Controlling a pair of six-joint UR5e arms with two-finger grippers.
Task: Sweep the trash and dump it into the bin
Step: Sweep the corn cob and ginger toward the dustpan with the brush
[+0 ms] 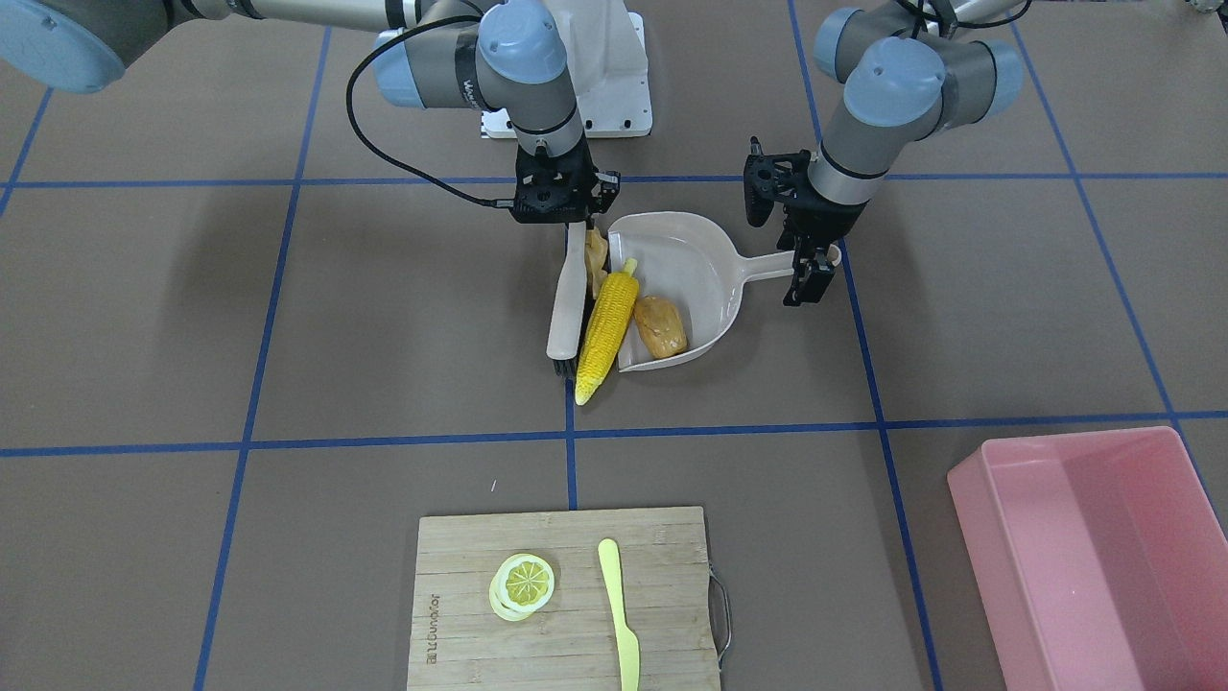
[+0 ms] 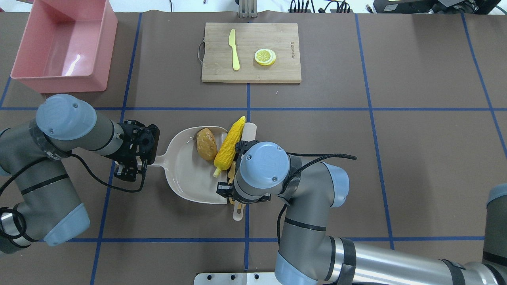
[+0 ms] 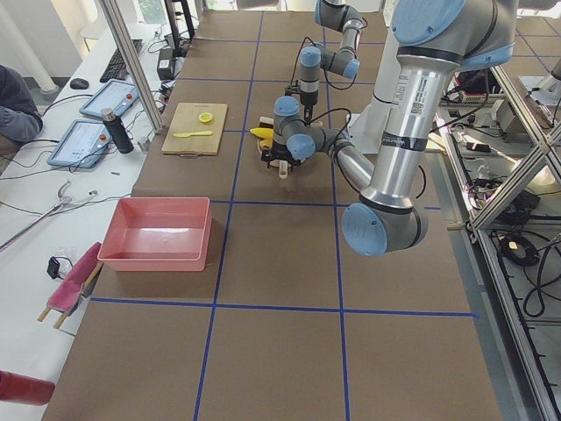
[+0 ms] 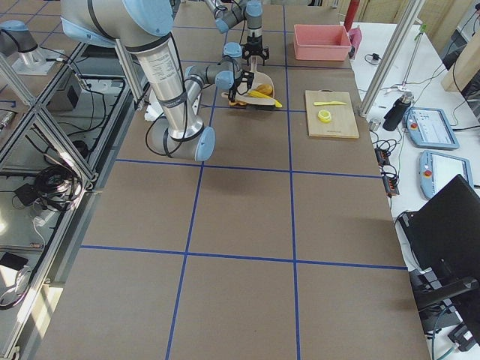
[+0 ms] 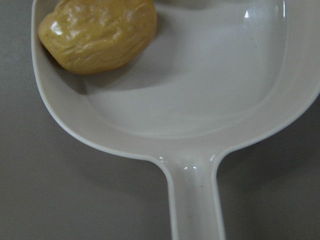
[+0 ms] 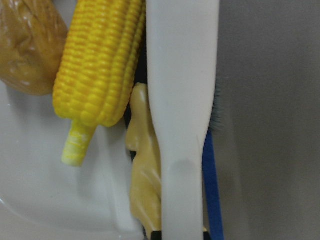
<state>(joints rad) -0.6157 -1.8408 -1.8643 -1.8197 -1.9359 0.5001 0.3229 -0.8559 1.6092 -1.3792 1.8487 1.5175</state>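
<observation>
A beige dustpan (image 1: 693, 257) lies mid-table, and my left gripper (image 1: 814, 267) is open above its handle (image 2: 156, 160). The brown potato (image 1: 661, 326) lies inside the pan, also in the left wrist view (image 5: 97, 32). The yellow corn cob (image 1: 608, 323) lies along the pan's open edge with its tip past the rim. The tan ginger root (image 6: 145, 175) sits wedged between the corn and a white brush (image 1: 566, 297). My right gripper (image 1: 574, 226) is shut on the brush handle. The pink bin (image 2: 59, 84) stands empty at the far left corner.
A wooden cutting board (image 2: 277, 71) at the far middle edge carries a lemon slice (image 2: 265, 56) and a pale yellow knife (image 2: 234, 49). Blue tape lines cross the brown table.
</observation>
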